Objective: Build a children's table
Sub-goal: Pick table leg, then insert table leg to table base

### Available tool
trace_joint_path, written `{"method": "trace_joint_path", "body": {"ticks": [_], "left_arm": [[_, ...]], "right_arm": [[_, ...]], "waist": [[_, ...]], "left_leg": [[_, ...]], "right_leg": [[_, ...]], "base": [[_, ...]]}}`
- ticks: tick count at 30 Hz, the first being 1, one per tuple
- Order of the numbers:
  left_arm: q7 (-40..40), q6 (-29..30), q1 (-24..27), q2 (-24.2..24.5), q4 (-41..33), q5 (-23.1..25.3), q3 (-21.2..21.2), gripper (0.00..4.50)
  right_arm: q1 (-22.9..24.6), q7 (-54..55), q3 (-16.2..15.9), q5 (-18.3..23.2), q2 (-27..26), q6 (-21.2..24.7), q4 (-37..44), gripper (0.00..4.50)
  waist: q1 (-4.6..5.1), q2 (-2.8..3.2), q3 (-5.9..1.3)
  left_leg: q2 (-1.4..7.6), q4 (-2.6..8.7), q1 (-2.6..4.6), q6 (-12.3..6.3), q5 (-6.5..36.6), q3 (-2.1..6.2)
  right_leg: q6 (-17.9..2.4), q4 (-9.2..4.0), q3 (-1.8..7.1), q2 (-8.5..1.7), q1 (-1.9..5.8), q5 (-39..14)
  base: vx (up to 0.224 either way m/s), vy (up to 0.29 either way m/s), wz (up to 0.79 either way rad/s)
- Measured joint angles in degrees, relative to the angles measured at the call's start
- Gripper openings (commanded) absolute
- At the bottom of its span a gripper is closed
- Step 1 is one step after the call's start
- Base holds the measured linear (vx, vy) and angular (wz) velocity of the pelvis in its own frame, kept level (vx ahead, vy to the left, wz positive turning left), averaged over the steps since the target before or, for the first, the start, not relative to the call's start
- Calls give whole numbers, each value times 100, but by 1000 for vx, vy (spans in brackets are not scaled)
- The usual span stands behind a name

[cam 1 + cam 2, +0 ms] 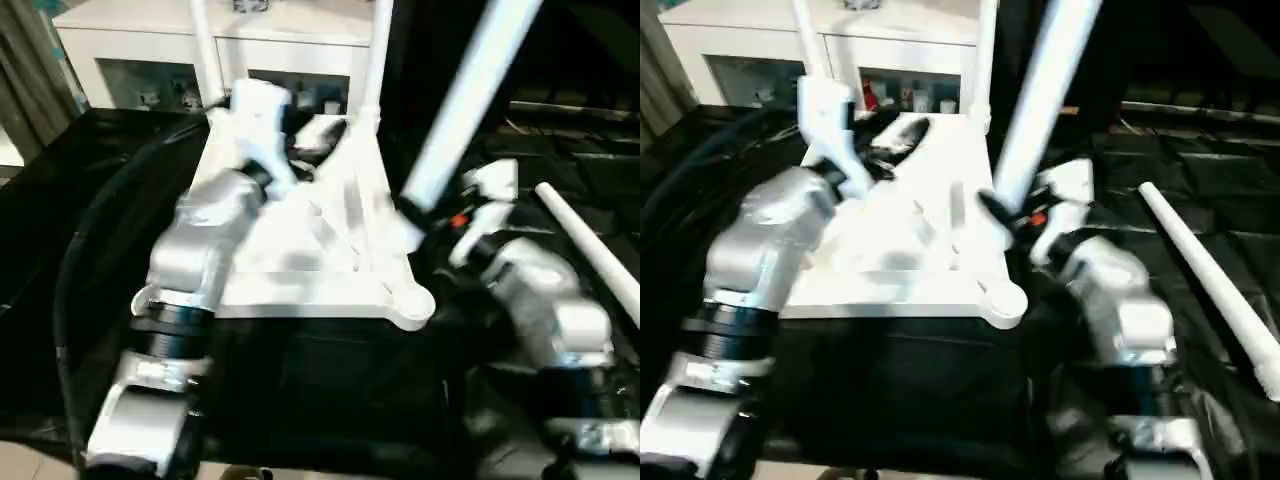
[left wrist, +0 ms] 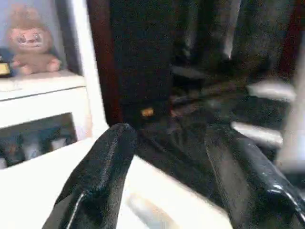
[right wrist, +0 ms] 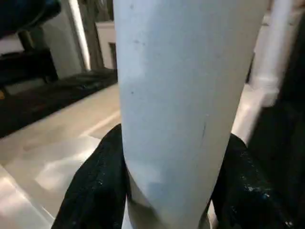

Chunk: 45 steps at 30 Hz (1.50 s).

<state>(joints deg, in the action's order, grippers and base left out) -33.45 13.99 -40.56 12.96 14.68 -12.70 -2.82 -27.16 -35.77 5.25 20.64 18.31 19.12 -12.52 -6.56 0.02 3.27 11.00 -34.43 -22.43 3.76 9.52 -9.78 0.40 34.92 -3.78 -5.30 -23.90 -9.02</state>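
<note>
Right wrist view: fingers (image 3: 97,183) clamp a leg (image 3: 181,95); left fingers (image 2: 102,176) spread, seemingly empty.

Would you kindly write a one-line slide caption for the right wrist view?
The right gripper clamps a white table leg between its black fingers, above the white tabletop.

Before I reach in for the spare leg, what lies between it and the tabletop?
In the right eye view, the right tool, shut on a tilted leg, and its silver forearm stand between the tabletop and the spare leg lying on black cloth.
</note>
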Motion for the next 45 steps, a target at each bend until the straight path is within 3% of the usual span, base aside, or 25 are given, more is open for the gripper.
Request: {"method": "trace_joint_path", "body": {"ticks": [3,8,12,21,22,25,42,45], "left_arm": [[-683,-277,253,164,75,118,-415,284],[-1981,-264,724,231,143,303,-1704,284],[-2490,-423,683,300,462,579,-2120,284],[-2748,-871,409,440,1307,929,-2251,236],[-2745,-931,387,462,1386,987,-2255,210],[-2758,-1035,366,475,1610,1074,-2255,189],[-2888,-1166,296,463,2079,1206,-2250,72],[-2954,-1176,229,497,2154,1242,-2233,29]], "right_arm": [[0,-130,24,2,105,18,-41,188],[1,-373,-7,-9,251,60,-104,188],[16,-398,-12,-10,257,62,-134,188],[252,-478,-122,-11,268,146,-56,188],[251,-478,-122,-11,269,146,-54,188],[252,-477,-122,-12,269,146,-43,188],[293,-463,-125,-12,262,148,62,188],[293,-466,-125,-11,252,148,62,188]], "waist": [[0,0,0],[3,2,-1],[25,32,-1],[31,67,-6],[33,69,-7],[25,75,-8],[18,112,-5],[23,114,-6]], "left_leg": [[0,0,-2,0,0,-2],[1,0,-2,0,0,-7],[1,12,21,0,0,-10],[0,23,32,1,0,-9],[0,23,33,1,0,-9],[0,23,32,1,0,-9],[1,23,30,2,0,-10],[1,23,31,2,0,-9]], "right_leg": [[1,-1,2,0,-1,-2],[-1,2,6,0,-6,-4],[-5,5,7,0,2,-1],[4,5,5,1,5,-5],[4,4,5,1,7,-5],[3,5,4,0,7,-4],[-18,3,5,0,7,7],[-17,3,5,0,7,7]], "base": [[0,0,0],[0,0,0],[0,0,0],[0,0,0],[0,0,0],[0,0,0],[0,0,0],[0,0,0]]}}
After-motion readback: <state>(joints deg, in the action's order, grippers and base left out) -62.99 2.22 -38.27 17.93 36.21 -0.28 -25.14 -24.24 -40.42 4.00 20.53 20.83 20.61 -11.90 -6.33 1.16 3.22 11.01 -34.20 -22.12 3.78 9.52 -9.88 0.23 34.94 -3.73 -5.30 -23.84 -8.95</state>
